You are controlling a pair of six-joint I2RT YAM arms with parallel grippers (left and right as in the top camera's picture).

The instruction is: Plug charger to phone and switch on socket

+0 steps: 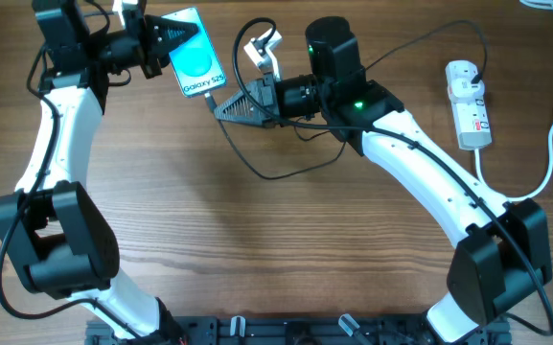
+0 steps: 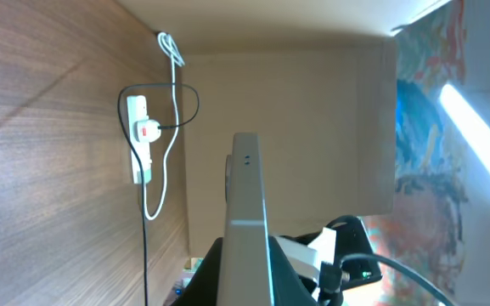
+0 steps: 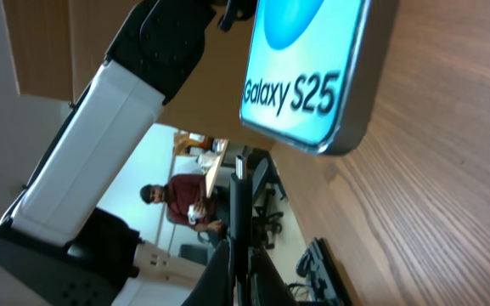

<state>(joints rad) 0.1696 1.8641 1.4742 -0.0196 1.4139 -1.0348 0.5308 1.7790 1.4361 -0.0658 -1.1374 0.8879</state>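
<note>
My left gripper [image 1: 166,43] is shut on the phone [image 1: 196,54], holding it lifted at the back left; its teal screen shows "Galaxy S25". The left wrist view sees the phone edge-on [image 2: 246,221] between the fingers [image 2: 246,272]. My right gripper [image 1: 226,105] is shut on the charger's black plug tip [image 3: 239,191], just below the phone's lower end [image 3: 312,76], a small gap apart. The black cable [image 1: 286,172] loops over the table. The white socket strip [image 1: 470,105] lies at the far right, also visible in the left wrist view [image 2: 139,136].
A thicker white cable [image 1: 535,153] runs from the socket strip toward the right edge and back corner. A white camera mount sits behind the right gripper. The arm bases stand at the front edge.
</note>
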